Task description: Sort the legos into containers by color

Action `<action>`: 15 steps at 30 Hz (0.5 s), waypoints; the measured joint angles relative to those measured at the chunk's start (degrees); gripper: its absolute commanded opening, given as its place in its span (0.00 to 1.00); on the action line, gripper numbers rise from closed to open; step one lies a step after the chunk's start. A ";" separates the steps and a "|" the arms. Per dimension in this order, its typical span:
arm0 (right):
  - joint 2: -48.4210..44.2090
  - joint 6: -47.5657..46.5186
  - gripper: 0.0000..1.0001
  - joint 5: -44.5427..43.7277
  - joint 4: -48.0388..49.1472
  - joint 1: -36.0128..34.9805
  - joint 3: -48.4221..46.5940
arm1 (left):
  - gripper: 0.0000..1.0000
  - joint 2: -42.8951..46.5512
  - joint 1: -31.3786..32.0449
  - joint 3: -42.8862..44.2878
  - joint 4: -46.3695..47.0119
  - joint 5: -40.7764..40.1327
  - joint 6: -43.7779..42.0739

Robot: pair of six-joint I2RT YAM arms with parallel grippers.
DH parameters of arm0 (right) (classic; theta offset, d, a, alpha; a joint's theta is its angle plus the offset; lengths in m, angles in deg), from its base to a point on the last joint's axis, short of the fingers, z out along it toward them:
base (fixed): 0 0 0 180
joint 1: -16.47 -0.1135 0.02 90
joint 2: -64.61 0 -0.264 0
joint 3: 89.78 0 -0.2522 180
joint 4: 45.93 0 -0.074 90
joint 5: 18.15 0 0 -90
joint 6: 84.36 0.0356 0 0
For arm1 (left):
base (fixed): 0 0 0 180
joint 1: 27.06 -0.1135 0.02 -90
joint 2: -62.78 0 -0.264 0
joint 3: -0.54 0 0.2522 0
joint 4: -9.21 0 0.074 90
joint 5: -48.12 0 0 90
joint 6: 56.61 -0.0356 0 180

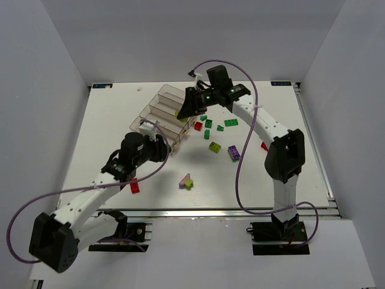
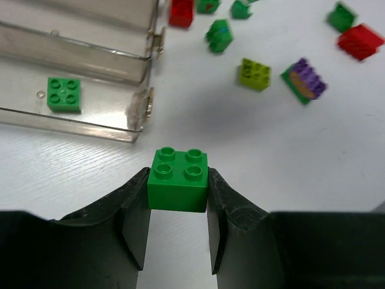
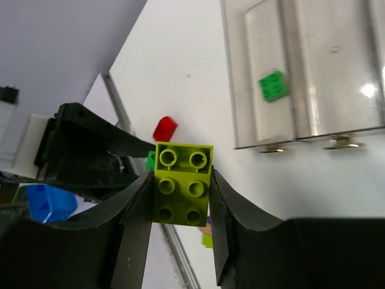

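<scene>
Closest to the lens, our left claw (image 2: 178, 180) is clamped on a green brick (image 2: 178, 191), studs up, hanging just off the end corner of the nearest bin (image 2: 90, 126). A second green brick (image 2: 64, 94) lies flat in that bin. Our right claw (image 3: 180, 177) pinches a lime brick (image 3: 182, 192) by its long sides, just beside the tray (image 1: 161, 111) at the end that faces the counter's right edge.

We judge both arms to be mid-delivery: these two pieces are picked but not yet dropped. Next, we think, the left must rise over the bin wall and let go beside its green twin. The right needs a different bin, with care that the two arms, close together here, do not collide.

Outward, the tray stands toward the far edge of the counter (image 1: 108, 126), left of middle. Loose legos (image 1: 214, 146) scatter between it and the right edge, with one red brick (image 1: 135, 186) near the front edge. Plain pale walls (image 1: 54, 60) close the counter in on three sides.
</scene>
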 measured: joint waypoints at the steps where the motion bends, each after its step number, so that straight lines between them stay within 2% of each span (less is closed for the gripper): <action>1: 0.09 -0.50 0.01 -0.22 -0.02 0.81 -0.07 | 0.17 -2.80 -0.22 1.20 -0.63 -0.70 -0.04; 5: 0.42 -3.28 0.02 -1.29 -0.15 3.72 -0.31 | 0.26 -13.66 -1.97 7.39 -2.86 -2.84 -0.98; 6: 0.46 -4.20 0.02 -1.62 -0.20 4.26 -0.37 | 0.32 -15.80 -2.51 8.96 -3.17 -3.21 -1.36; 7: 0.61 -5.27 0.02 -2.14 -0.22 4.68 -0.50 | 0.34 -17.49 -3.13 10.32 -3.69 -3.54 -1.77; 9: 0.98 -7.39 0.02 -3.04 -0.22 4.85 -0.76 | 0.39 -20.31 -4.55 12.72 -4.20 -4.00 -2.51; 10: 1.14 -8.24 0.02 -3.39 -0.24 4.81 -0.79 | 0.45 -21.29 -5.25 13.68 -4.42 -4.02 -2.86; 15: 3.08 -12.09 0.03 -4.50 -0.07 4.39 -1.29 | 0.58 -26.08 -8.15 18.49 -5.77 -3.87 -4.68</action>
